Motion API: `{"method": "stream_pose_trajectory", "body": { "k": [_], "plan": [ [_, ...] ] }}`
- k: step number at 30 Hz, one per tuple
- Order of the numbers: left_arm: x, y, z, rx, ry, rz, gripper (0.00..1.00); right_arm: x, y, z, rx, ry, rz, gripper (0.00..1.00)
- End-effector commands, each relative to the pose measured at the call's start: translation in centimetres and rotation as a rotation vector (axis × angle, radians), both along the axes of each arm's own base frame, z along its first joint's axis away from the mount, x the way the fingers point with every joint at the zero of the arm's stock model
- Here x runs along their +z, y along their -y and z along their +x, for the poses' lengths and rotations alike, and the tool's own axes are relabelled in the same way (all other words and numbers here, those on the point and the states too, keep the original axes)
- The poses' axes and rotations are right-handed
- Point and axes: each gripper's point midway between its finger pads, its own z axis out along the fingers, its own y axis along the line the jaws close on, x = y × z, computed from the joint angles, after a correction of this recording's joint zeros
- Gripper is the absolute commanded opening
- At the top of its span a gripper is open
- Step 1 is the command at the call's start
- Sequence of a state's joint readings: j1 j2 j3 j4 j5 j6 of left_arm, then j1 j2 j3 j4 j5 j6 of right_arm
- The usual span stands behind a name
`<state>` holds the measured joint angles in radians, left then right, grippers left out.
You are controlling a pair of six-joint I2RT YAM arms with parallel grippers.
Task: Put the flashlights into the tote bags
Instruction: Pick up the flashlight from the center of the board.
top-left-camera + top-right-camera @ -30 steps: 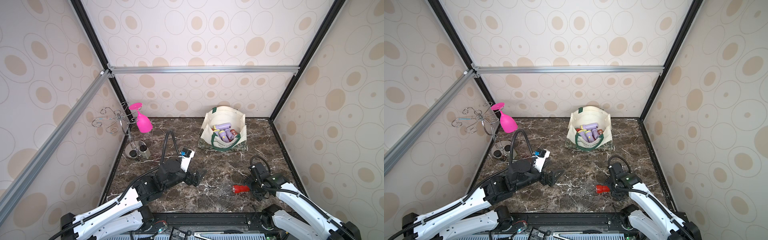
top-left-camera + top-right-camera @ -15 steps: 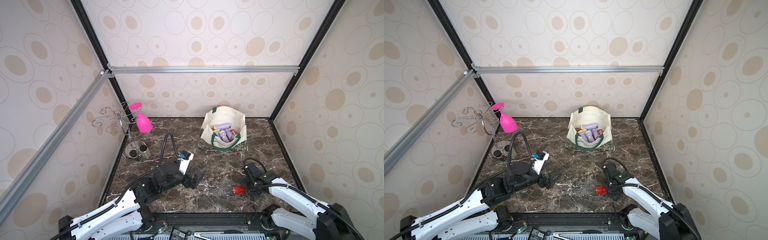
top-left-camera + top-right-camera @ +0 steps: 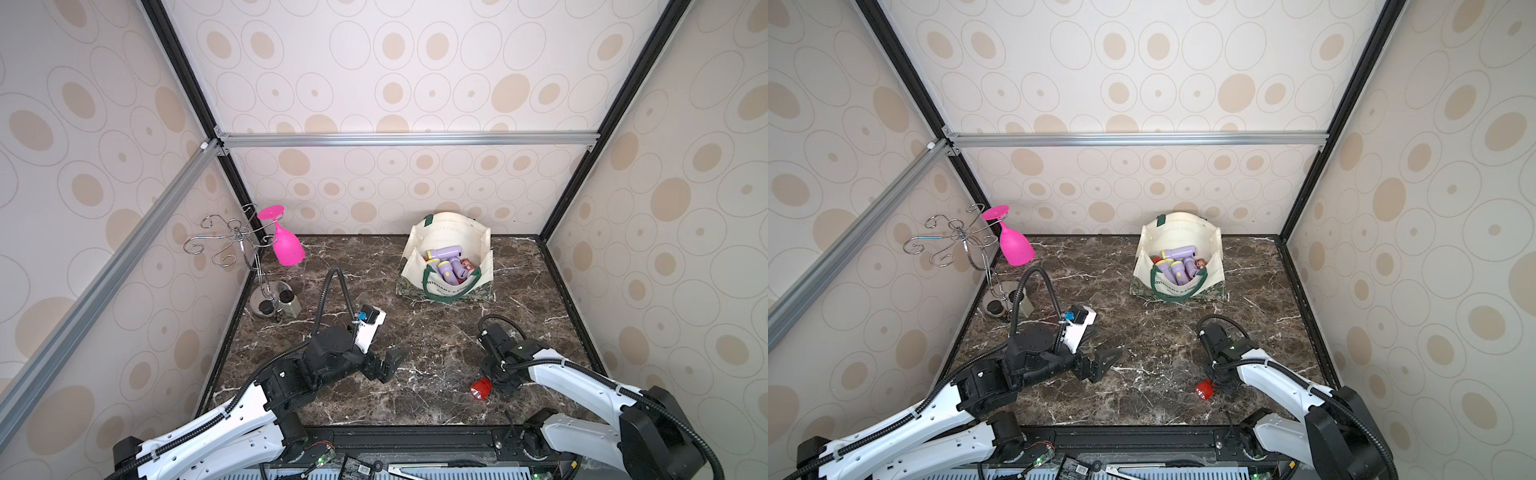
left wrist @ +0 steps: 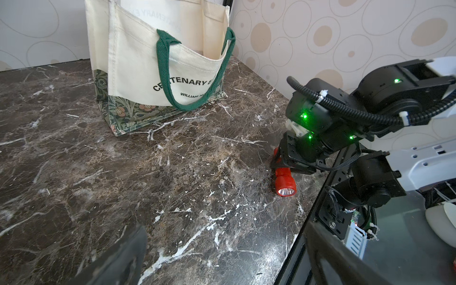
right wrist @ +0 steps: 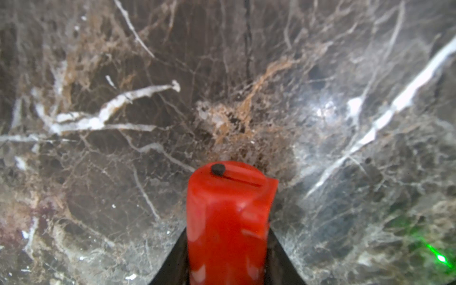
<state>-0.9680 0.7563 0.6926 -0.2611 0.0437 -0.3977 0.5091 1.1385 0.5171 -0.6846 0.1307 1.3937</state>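
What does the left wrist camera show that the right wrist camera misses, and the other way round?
Only the left wrist view shows the bag, the right gripper seen from outside, shut on the red flashlight, and the flashlight's lens. Only the right wrist view shows the flashlight's other end close up, flat with a small black dot, between the dark jaws. Both show the flashlight and the marble table.

Pink goblet (image 3: 286, 247) hanging upside down on wire rack (image 3: 240, 237), dark marble tabletop (image 3: 436, 345)
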Motion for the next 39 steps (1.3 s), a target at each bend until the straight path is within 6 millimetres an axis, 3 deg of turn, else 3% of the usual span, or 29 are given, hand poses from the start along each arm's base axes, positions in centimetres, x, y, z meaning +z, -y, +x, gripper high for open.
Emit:
{"method": "stream_pose_trajectory", "body": {
  "k": [1, 8, 13, 19, 30, 39],
  "plan": [
    [0.9, 0.2, -0.1, -0.016, 0.031, -0.019, 1.0, 2.8, -0.2, 2.4, 0.085, 0.13, -0.033, 0.01],
    [0.7, 0.7, 0.5, 0.004, 0.015, -0.02, 1.0, 7.8, -3.1, 5.5, 0.328, 0.313, 0.025, 0.0],
    [0.2, 1.3, 1.6, 0.043, -0.018, -0.021, 1.0, 13.1, -7.2, 8.2, 0.577, 0.497, 0.105, 0.0],
    [-0.2, 2.5, 3.4, 0.093, -0.067, -0.034, 1.0, 19.3, -11.0, 9.4, 0.851, 0.639, 0.16, 0.0],
    [0.3, 4.7, 6.2, 0.122, -0.108, -0.062, 1.0, 27.5, -12.6, 12.3, 0.985, 0.755, 0.085, 0.0],
    [3.6, 8.0, 7.3, 0.072, -0.121, -0.258, 1.0, 30.8, -13.5, 18.6, 0.994, 0.727, 0.041, 0.0]
  ]
}}
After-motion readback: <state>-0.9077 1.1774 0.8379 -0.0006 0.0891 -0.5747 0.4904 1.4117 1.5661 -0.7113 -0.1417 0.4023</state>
